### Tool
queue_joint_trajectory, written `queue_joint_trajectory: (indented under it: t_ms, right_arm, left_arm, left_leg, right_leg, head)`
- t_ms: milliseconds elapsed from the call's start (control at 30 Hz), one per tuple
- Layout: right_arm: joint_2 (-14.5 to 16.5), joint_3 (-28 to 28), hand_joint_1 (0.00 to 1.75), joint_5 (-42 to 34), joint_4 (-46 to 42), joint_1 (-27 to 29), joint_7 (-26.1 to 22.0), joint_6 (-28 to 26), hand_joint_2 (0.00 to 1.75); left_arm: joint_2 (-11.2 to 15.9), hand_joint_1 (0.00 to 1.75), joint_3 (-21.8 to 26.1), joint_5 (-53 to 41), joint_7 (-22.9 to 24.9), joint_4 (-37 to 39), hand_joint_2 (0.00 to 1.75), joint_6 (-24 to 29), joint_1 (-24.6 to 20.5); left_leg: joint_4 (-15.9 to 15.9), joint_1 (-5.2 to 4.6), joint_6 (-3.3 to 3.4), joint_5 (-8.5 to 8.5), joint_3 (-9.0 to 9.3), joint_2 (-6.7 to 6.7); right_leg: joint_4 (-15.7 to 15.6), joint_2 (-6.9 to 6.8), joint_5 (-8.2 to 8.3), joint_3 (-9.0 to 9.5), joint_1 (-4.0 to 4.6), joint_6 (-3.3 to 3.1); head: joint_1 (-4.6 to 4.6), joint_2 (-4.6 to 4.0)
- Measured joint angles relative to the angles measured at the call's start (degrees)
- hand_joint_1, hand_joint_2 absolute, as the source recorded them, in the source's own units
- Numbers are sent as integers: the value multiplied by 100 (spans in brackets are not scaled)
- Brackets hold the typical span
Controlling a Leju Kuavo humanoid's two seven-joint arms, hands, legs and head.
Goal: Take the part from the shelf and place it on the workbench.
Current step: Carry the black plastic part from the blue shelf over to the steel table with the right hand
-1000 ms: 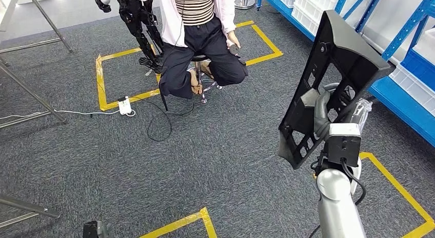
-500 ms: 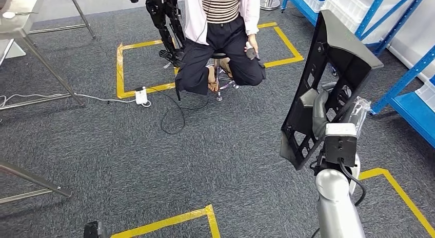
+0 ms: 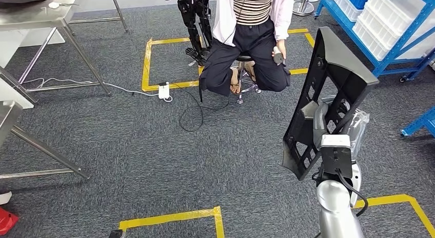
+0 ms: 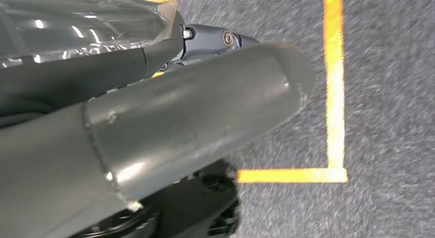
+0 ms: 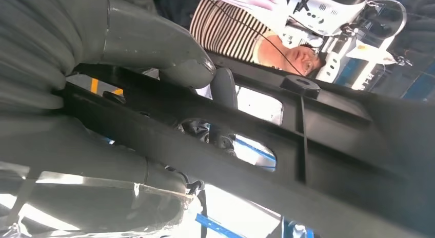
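**Black part held upright over grey carpet**

Grey carpet (image 3: 154,161) underfoot, marked with yellow tape (image 3: 174,216) in rectangles: one outline at 12 o'clock, one corner at 6 o'clock, another at 4 o'clock. Seated on a stool (image 3: 241,89) at 12 o'clock, a person (image 3: 251,38) in a striped top and dark trousers, a small dark object in one hand. Just beside the person, toward 11 o'clock, the dark legs of another robot (image 3: 195,17). Lying at 11 o'clock on the carpet, a white power strip (image 3: 164,90) with a cable trailing off toward 10 o'clock. Standing at 10 o'clock, a metal workbench (image 3: 36,15) on slanted legs; more metal legs at 9 o'clock. Ranged along 1 to 2 o'clock, blue shelving (image 3: 395,48) with white bins.

Raised at 3 o'clock, the large black moulded part (image 3: 328,94), held nearly upright and tilted slightly, ribbed cut-outs facing the camera. Gripping it from behind, the right hand (image 3: 320,115), grey thumb hooked through one of the openings; in the right wrist view, thumb (image 5: 169,56) pressed over a black rib of the part (image 5: 287,140). Well apart from both shelving and workbench.

Left hand (image 4: 154,130) seen up close in its wrist view above a corner of tape; spread or curled, cannot tell.
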Motion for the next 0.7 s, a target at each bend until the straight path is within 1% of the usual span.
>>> queue_joint_trajectory:
  t_ms: [33,67,100,133,167,200,233,267,300,333,367,400,433,467,500,533,567,600,633,667,700]
  right_arm:
    - [9,-14,175,-27,2,33,-28,24,175]
    - [16,-33,175,-52,5,66,-50,46,175]
    - [19,-55,175,-71,11,100,-64,63,175]
    - [20,-84,175,-85,18,141,-73,76,175]
    - [20,-110,175,-93,25,180,-74,83,175]
    - [20,-135,175,-98,29,217,-75,86,175]
    - [19,-160,175,-103,31,252,-77,90,175]
    - [19,-181,175,-108,31,277,-80,95,175]
    - [18,-203,175,-111,31,296,-85,103,175]
    - [18,-227,175,-116,30,313,-95,114,175]
    - [17,-252,175,-120,29,329,-107,126,175]
    - [17,-277,175,-124,29,346,-119,139,175]
    - [19,-298,175,-127,28,366,-129,156,175]
    - [23,-310,175,-127,28,379,-134,171,175]
    - [29,-318,175,-127,26,389,-134,184,175]
    - [35,-323,175,-119,23,394,-133,197,175]
    - [41,-328,175,-105,19,394,-132,207,175]
    - [45,-337,175,-87,15,395,-127,222,175]
    - [48,-350,175,-67,13,398,-117,239,175]
    - [52,-367,175,-51,13,402,-103,260,175]
    - [53,-385,175,-40,13,406,-85,276,175]
  left_arm:
    - [5,0,22,66,-35,8,0,-68,31]
    - [12,0,44,115,-59,13,0,-131,50]
    - [18,0,65,146,-75,15,0,-180,58]
    - [23,0,91,175,-87,17,0,-232,66]
    - [26,0,114,193,-97,20,0,-277,78]
    - [27,0,134,206,-108,23,0,-315,95]
    - [28,0,154,218,-125,27,0,-359,112]
    - [31,0,172,225,-142,29,0,-395,123]
    - [34,0,191,234,-161,31,0,-425,128]
    - [42,0,213,242,-180,31,0,-450,126]
    - [49,0,236,249,-194,31,0,-468,122]
    - [56,0,257,253,-207,31,0,-482,119]
    - [62,0,278,254,-219,31,0,-494,118]
    - [66,0,296,254,-230,32,0,-505,120]
    - [69,0,312,254,-241,33,0,-513,124]
    - [67,0,324,254,-254,34,0,-521,126]
    - [66,0,337,258,-265,35,0,-526,126]
    - [63,0,350,264,-275,35,0,-531,125]
    - [61,0,363,269,-287,35,0,-537,122]
    - [61,0,377,275,-295,35,0,-542,124]
    - [60,0,390,276,-304,36,0,-547,130]
  left_leg:
    - [143,5,-20,-99,-69,116]
    - [409,7,-36,-262,-194,247]
    - [754,2,-49,-450,-358,353]
    - [1174,6,-61,-647,-561,406]
    - [1524,7,-67,-779,-729,423]
    - [1704,7,-65,-814,-815,430]
    - [1686,6,-55,-755,-798,439]
    - [1424,4,-35,-602,-653,462]
    - [1027,-5,-5,-419,-429,524]
    - [612,-29,35,-281,-192,653]
    - [291,-56,69,-191,-14,762]
    - [105,-85,98,-157,85,840]
    - [31,-114,118,-158,115,866]
    - [12,-128,134,-141,107,810]
    - [-18,-115,160,-115,121,756]
    - [-57,-101,190,-85,141,704]
    - [-94,-79,223,-52,162,652]
    - [-122,-56,248,-26,183,597]
    - [-127,-56,262,-19,180,534]
    - [-125,-53,269,-14,176,465]
    - [-123,-53,268,-12,173,395]
  right_leg:
    - [-9,-34,10,1,-4,-45]
    - [-16,-76,16,1,-3,-88]
    - [-16,-122,11,0,16,-120]
    - [-16,-181,8,-3,37,-145]
    - [-16,-239,4,-5,54,-159]
    - [-15,-296,-1,-7,69,-165]
    - [-15,-351,-5,-7,81,-171]
    - [-15,-398,-8,-4,91,-174]
    - [-15,-439,-11,0,100,-176]
    - [-15,-478,-15,6,114,-174]
    - [-15,-513,-21,11,132,-164]
    - [-14,-549,-27,15,143,-150]
    - [-17,-589,-31,20,149,-135]
    - [-24,-633,-34,27,148,-116]
    - [-13,-639,-46,18,143,-93]
    - [42,-571,-90,-2,138,-77]
    - [191,-461,-176,-62,131,-70]
    - [462,-325,-312,-182,119,-75]
    - [819,-216,-471,-335,103,-91]
    - [1207,-167,-616,-516,89,-96]
    - [1505,-149,-710,-660,77,-84]
  head:
    - [-16,0]
    - [-32,0]
    - [-48,0]
    - [-61,0]
    - [-61,0]
    - [-61,0]
    - [-62,0]
    - [-61,0]
    - [-61,0]
    - [-60,0]
    - [-54,0]
    - [-53,0]
    - [-48,0]
    - [-48,0]
    - [-50,0]
    - [-45,0]
    - [-43,0]
    - [-34,0]
    - [-29,0]
    - [-23,0]
    - [-20,0]
